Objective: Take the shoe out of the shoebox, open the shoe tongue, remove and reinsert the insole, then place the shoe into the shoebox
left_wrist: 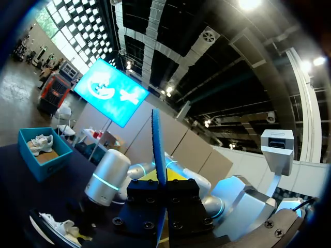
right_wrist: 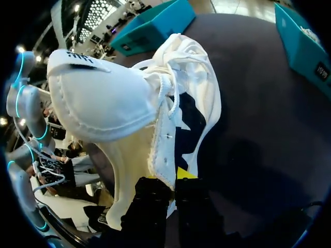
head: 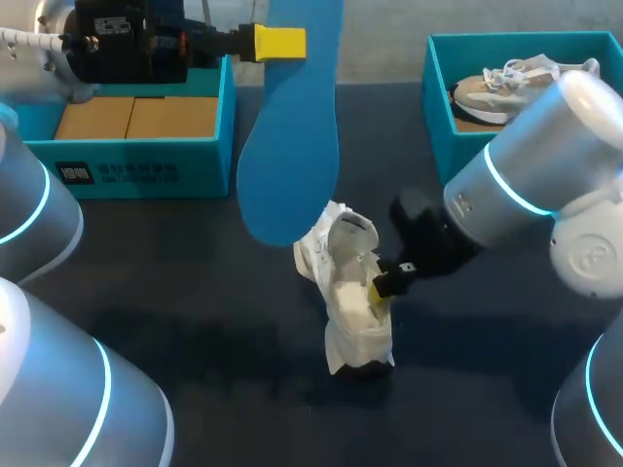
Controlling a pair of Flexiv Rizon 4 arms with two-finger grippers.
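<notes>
"What's on that wide dark table?"

"Two teal cardboard shoeboxes along the far edge. The left shoebox has brown cardboard sheets in it. The right shoebox holds a beige-and-white laced sneaker."

"And the other shoe?"

"The white fabric shoe is out of both boxes. It is held up over mid-table, mouth gaping upward. The right gripper is clenched on its side wall, which is pinched between the fingers."

"The insole?"

"The long blue foam insole hangs in the air, lower end by the shoe's mouth. I can't tell whether they touch. The left gripper grasps its upper part, squeezing it flat between both fingers."
</notes>
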